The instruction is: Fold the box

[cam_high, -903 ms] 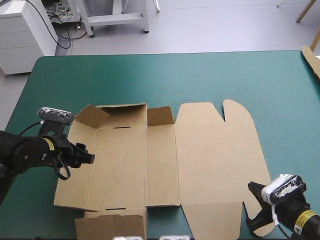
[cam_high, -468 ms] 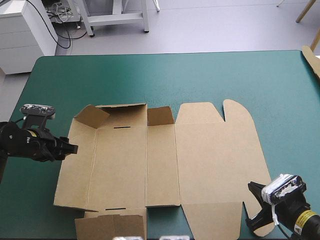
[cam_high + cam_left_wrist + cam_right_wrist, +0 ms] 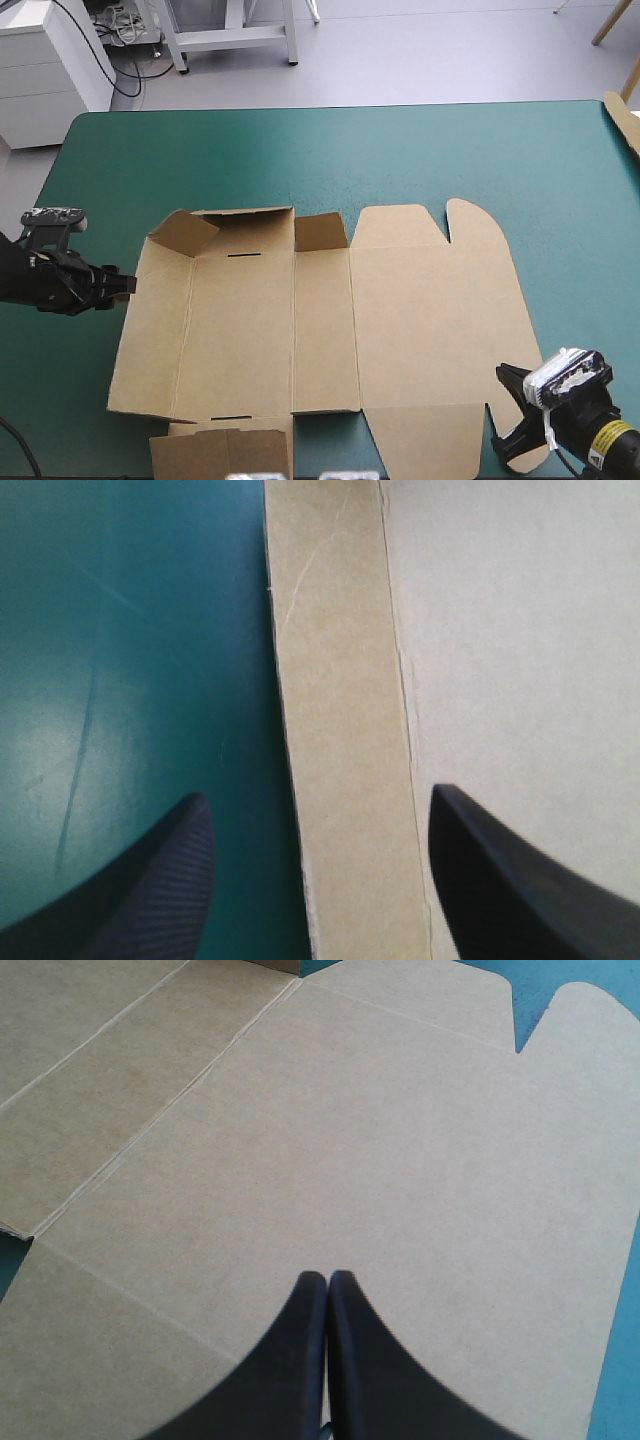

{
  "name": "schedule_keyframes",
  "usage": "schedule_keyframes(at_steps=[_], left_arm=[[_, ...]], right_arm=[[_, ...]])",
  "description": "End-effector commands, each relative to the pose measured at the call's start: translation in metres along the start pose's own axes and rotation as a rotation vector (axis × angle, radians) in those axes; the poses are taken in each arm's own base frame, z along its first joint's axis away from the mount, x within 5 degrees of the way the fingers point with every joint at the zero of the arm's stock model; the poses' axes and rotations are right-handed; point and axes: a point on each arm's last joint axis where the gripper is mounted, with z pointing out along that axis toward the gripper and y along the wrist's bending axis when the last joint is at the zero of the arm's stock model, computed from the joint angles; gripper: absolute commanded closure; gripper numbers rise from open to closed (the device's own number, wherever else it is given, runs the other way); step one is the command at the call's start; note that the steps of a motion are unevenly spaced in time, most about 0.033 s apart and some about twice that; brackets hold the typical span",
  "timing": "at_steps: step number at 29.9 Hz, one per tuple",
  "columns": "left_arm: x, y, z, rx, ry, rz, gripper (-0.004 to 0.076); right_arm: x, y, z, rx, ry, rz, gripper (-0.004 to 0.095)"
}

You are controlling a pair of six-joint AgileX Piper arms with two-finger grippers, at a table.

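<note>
The brown box [image 3: 400, 300] lies as a cut sheet in the middle of the teal-green cover, mostly flat. Its far-left corner flap [image 3: 185, 232] and the short far walls stand raised. My left gripper [image 3: 124, 284] hovers just off the sheet's left edge. In the left wrist view it is open [image 3: 320, 880], with the box's narrow left edge strip [image 3: 340, 730] between the fingers. My right gripper [image 3: 503, 405] sits at the sheet's near right corner. Its fingers meet in a point [image 3: 328, 1282] over the wide lid panel [image 3: 400, 1160].
A pale brown strip [image 3: 625, 118] leans at the table's far right corner. A loose near flap [image 3: 220, 452] of the box reaches the table's near edge. Open teal-green cover [image 3: 330, 150] stretches beyond the box.
My left gripper has drawn back leftward from over the box's left panel to just off its edge. The right gripper and the box have not moved.
</note>
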Motion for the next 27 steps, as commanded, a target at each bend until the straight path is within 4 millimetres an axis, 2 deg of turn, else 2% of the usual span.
schedule_keyframes(at_steps=[1,6,15,22,27], left_arm=[[-0.001,-0.005,-0.011,0.028,-0.025,0.009,0.0282],[0.002,-0.003,-0.008,0.005,-0.001,0.037,0.0281],[0.029,0.001,0.038,0.067,0.183,0.000,0.0281],[0.036,0.004,0.056,0.097,0.259,-0.025,0.0281],[0.049,0.003,0.072,0.136,0.333,-0.055,0.0281]], right_arm=[[-0.013,0.000,-0.003,0.001,-0.084,-0.008,0.0929],[-0.013,0.000,-0.003,0.001,-0.084,-0.008,0.0929],[-0.013,0.000,-0.003,0.001,-0.084,-0.008,0.0928],[-0.013,0.000,-0.003,0.001,-0.084,-0.008,0.0929],[-0.013,0.000,-0.003,0.001,-0.084,-0.008,0.0929]])
